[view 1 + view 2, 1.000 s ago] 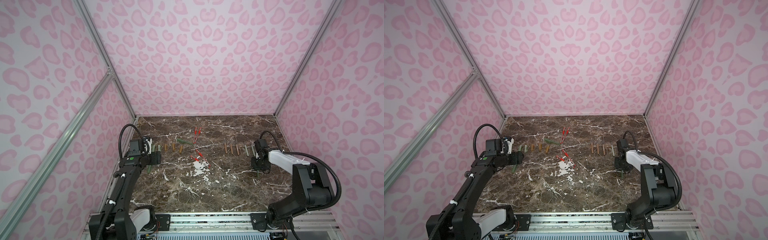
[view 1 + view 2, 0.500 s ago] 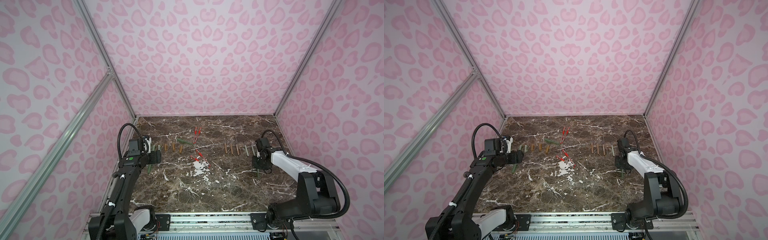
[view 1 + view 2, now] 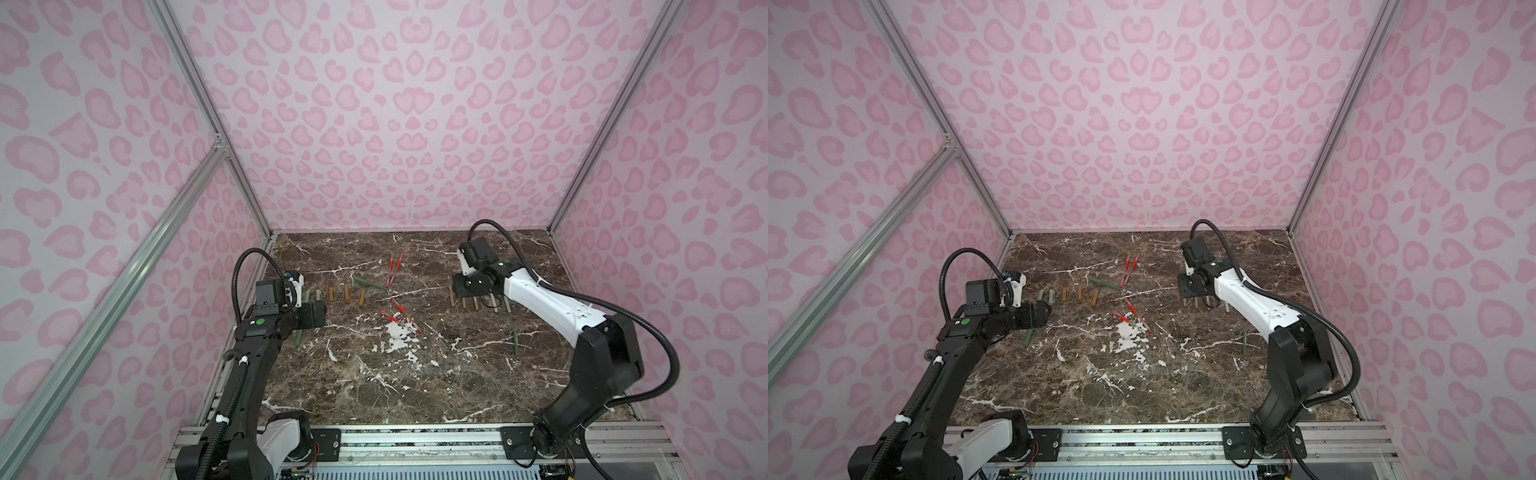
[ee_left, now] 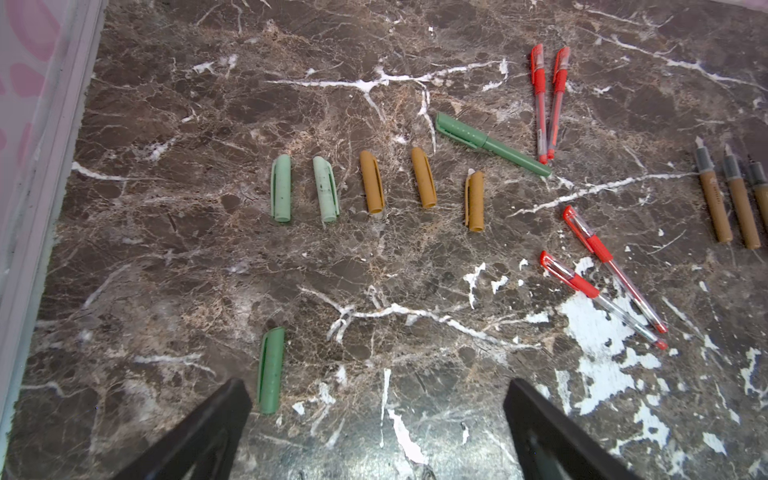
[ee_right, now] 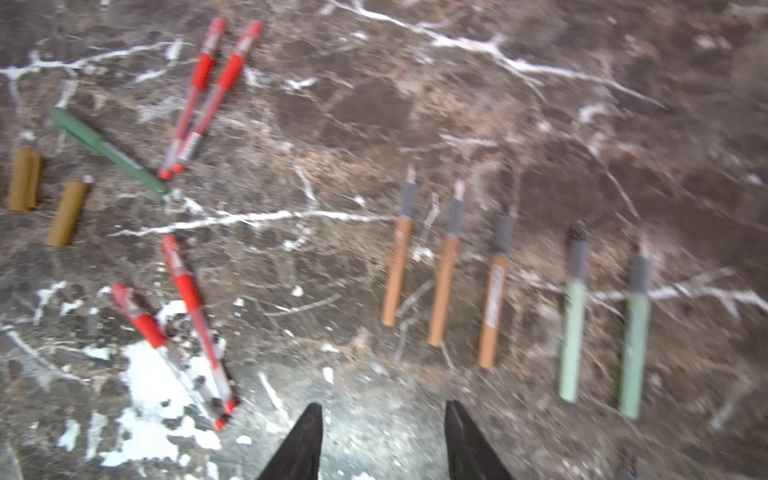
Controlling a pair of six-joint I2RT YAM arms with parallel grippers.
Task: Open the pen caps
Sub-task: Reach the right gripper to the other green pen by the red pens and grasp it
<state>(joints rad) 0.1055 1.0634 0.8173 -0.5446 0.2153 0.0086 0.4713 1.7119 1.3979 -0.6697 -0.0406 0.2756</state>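
Both the left pincer (image 4: 376, 419) and right pincer (image 5: 384, 432) stand spread and empty (a dark green cap (image 4: 271, 370) lies freshly placed); next, the capped green pen (image 4: 492, 144) needs grasping.

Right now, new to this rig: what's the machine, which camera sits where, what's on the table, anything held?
Two robot arms stand at the near edge of a marble table. Two pictures look down from one overhead stereo camera; two come from cameras on the wrists. The left gripper is open and empty, beside a dark green cap. The right gripper is open, nothing between its fingers. Removed pen caps lie in a row, uncapped barrels in another. The red pens and one green pen are still capped.
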